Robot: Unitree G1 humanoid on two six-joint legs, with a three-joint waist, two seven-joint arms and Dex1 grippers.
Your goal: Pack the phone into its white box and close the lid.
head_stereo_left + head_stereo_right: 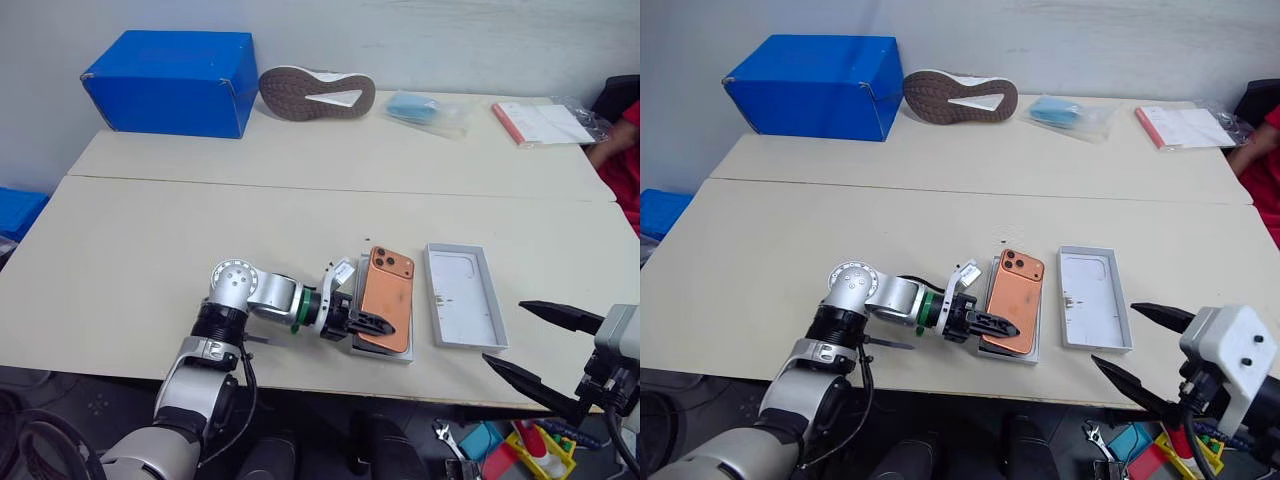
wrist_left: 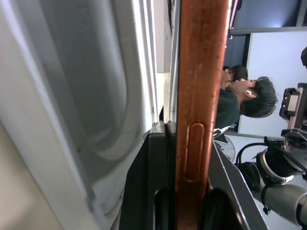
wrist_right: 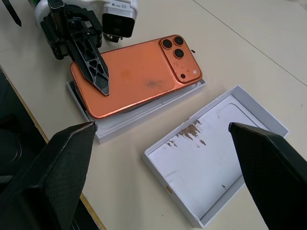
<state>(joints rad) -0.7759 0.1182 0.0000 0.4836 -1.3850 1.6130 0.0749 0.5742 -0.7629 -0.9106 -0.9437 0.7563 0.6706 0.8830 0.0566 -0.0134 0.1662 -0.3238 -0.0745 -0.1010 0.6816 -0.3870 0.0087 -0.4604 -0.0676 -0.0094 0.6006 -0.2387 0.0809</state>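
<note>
Left eye view: phone clamped over the white box

The white lid (image 1: pixel 465 315) lies open side up on the table (image 1: pixel 150 250), its floor bare but for a brown smear. Just beside the lid, on its left, the phone (image 1: pixel 386 300) lies back up, its camera block at the corner farthest from the robot and from the lid. The phone is not inside the box. It sits tilted over the box (image 3: pixel 139 117), a second shallow white tray that lies open side up, parallel to the lid and apart from it by a narrow strip of table.

The left gripper (image 1: pixel 380 327) grasps the phone at its near end, one black finger across the glossy back and the other beneath. The left wrist view shows the copper edge pinched between the two.

The right gripper (image 1: pixel 503 332) hangs off the lid's near right corner with its fingers spread wide, holding nothing and touching nothing.

Well beyond the white box, at the table's far left, stands a big blue box (image 1: pixel 170 80), with a shoe (image 1: pixel 315 92) lying sole up beside it.
</note>
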